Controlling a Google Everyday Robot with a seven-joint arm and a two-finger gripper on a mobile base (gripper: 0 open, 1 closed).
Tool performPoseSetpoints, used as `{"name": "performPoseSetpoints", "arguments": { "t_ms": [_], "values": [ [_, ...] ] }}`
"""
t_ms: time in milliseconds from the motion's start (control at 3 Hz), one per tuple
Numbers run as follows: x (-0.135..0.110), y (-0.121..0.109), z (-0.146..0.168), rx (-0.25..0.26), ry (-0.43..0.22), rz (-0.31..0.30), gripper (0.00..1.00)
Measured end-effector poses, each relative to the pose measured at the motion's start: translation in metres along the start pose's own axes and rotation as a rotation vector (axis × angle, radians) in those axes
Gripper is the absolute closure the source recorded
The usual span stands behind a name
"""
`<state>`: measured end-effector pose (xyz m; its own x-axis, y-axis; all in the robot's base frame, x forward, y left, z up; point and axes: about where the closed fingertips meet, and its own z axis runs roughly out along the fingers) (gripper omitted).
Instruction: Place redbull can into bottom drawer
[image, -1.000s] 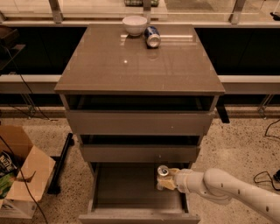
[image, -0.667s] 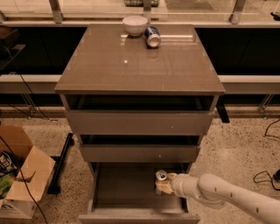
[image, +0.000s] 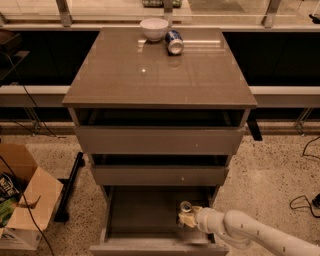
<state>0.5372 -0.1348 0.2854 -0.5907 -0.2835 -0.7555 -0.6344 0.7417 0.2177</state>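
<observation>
The gripper sits low inside the open bottom drawer, at its right side near the right wall, reached in by the white arm that enters from the lower right corner. Its pale yellowish fingers are opening and letting go of the redbull can, which stands upright between them with its round silver top facing up. Only the top and a little of the can's upper body show above the fingers, and whether its base touches the drawer floor cannot be told. The can lies within the drawer's outline, toward the right and about midway between back and front, and the grey floor to its left is bare. The drawer is pulled well out from the cabinet, its front edge at the bottom of the view. Above it the middle drawer and top drawer each show a dark gap over their grey fronts. On the cabinet top, at the far edge, a white bowl stands just beside a blue can lying on its side. A cardboard box stands on the speckled floor to the left.
</observation>
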Motion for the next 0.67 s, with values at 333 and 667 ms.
{"name": "performPoseSetpoints", "arguments": {
  "t_ms": [333, 667],
  "values": [
    [0.024, -0.010, 0.014, 0.026, 0.001, 0.035, 0.58],
    [0.046, -0.018, 0.024, 0.062, 0.032, 0.072, 0.35]
  ]
}}
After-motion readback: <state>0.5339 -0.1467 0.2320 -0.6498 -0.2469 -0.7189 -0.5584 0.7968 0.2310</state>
